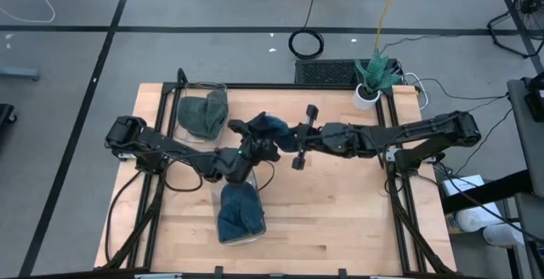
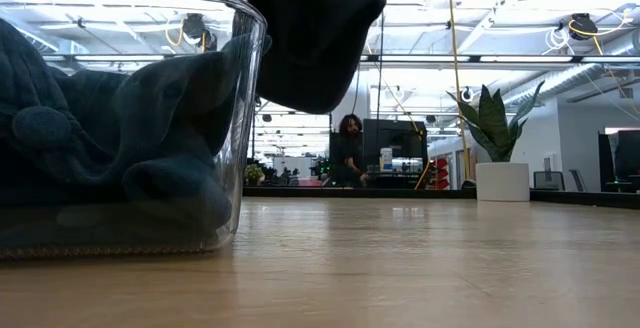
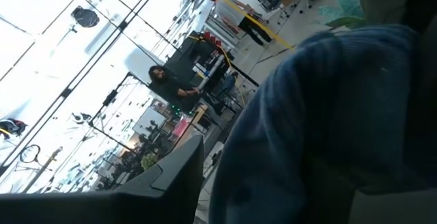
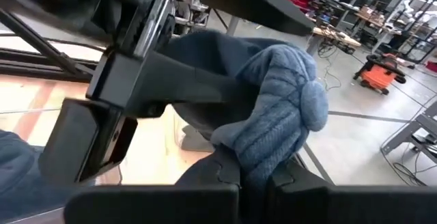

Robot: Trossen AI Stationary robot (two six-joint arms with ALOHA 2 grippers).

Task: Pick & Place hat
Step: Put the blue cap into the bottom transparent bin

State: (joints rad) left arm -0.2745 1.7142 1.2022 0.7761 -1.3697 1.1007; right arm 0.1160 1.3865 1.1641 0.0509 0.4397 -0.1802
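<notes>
Above the middle of the pale wooden surface [image 1: 340, 219] we see both dark arms meeting around a blue ribbed knit hat [image 1: 270, 128], which hangs in the air rather than resting on the wood. Our right tool [image 1: 287, 136] reaches in from the right and is clamped shut on the hat: in the right wrist view the knit fabric [image 4: 276, 115] bunches up directly between its two dark fingers [image 4: 212, 173], with a pompom-like lump off to one side. Our left tool [image 1: 252, 133] comes up from the left and sits just beside the same hat, on the side opposite the right tool. In the left wrist view the hat [image 3: 328, 121] fills about the right half of the frame right in front of that tool, and we think its fingers stand partly apart around the fabric, though we cannot tell whether they actually grip it. From table height the hat [image 2: 310, 33] shows as a dark mass dangling clear of the surface.

Near the front edge a clear plastic bin [image 1: 240, 213] holds another blue knit hat. Toward the back left a second clear bin [image 1: 202, 113] holds a grey-green hat. A small potted plant in a white pot [image 1: 371, 82] stands at the back right corner. A person [image 2: 349, 148] sits far off in the room beyond.
</notes>
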